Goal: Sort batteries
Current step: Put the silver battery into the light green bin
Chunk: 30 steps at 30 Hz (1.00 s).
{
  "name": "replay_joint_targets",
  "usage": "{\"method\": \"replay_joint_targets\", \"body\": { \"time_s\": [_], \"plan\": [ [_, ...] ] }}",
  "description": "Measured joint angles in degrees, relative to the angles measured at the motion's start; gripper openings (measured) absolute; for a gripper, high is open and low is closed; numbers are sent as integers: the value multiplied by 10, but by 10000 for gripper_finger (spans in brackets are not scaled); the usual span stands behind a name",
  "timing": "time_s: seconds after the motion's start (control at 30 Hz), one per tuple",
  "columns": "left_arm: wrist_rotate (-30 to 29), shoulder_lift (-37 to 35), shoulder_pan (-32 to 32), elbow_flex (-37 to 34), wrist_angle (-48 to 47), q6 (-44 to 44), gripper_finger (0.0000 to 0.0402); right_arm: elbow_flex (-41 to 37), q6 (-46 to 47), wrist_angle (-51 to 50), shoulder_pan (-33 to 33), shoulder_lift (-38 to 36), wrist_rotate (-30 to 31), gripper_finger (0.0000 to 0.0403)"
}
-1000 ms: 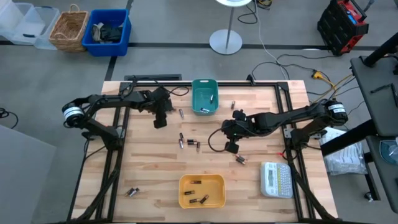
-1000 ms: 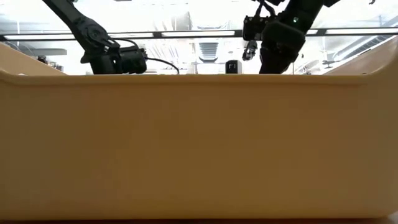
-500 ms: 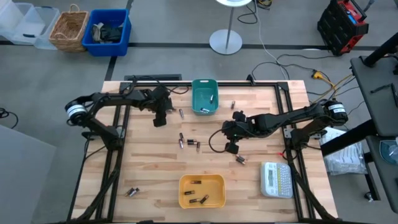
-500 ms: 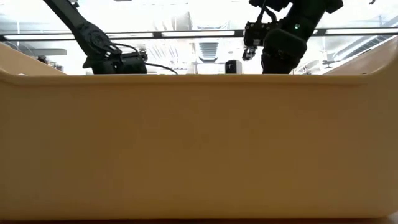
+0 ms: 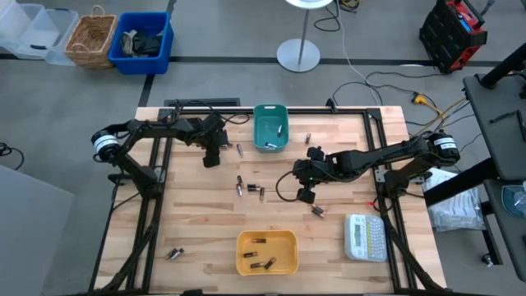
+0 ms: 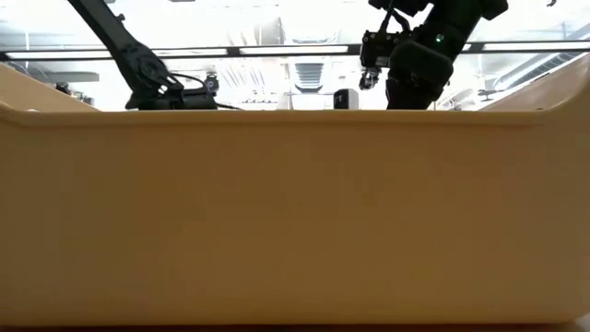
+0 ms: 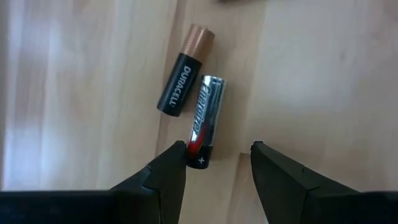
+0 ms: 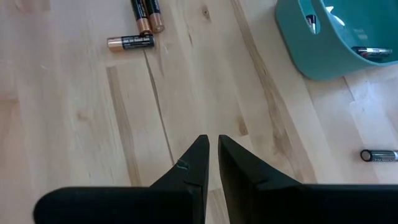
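Beside the teal bin (image 5: 269, 127), the left gripper (image 7: 214, 163) is spread to straddle a silver battery (image 7: 203, 121); the right gripper (image 8: 211, 163), fingers nearly together, is held empty.

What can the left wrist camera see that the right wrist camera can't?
Only the left wrist view shows the left pincer, open, right by two touching batteries: a black and copper battery and a silver battery, whose end lies beside one finger.

Only the right wrist view shows the right pincer, almost closed with nothing in it, the teal bin holding batteries, a group of copper-tipped batteries, and a lone battery near the bin.

Both show the wooden table and loose batteries waiting to be sorted.
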Motion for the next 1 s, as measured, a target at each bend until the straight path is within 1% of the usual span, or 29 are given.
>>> {"method": "replay_joint_targets", "body": {
  "time_s": [0.33,1.0],
  "plan": [
    [1,22,0,2,4,0,152,0,0,1,0,0,0,28],
    [2,19,0,1,-2,-16,123,0,0,19,0,0,0,28]
  ]
}}
